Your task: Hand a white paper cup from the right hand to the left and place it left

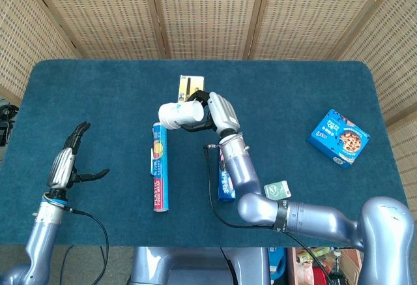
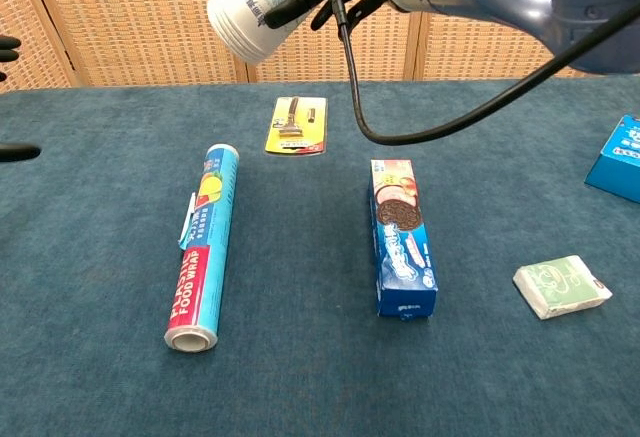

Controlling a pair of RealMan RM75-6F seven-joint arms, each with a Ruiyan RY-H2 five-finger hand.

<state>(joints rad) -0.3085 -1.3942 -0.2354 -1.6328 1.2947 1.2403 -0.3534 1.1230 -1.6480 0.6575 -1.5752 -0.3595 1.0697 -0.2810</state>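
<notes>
Overhead, the right hand (image 1: 218,111) grips the cup (image 1: 174,115) sideways in the air above the wrap roll (image 1: 159,165); the left hand (image 1: 67,162) moves inward at far left, fingers spread and empty.

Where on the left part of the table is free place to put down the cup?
The bare blue cloth between the open left hand and the food wrap roll is free. Right of the roll is crowded: cookie box, razor card.

Food wrap roll (image 2: 201,249) left of cookie box (image 2: 402,240), razor pack (image 2: 296,125) behind both.
</notes>
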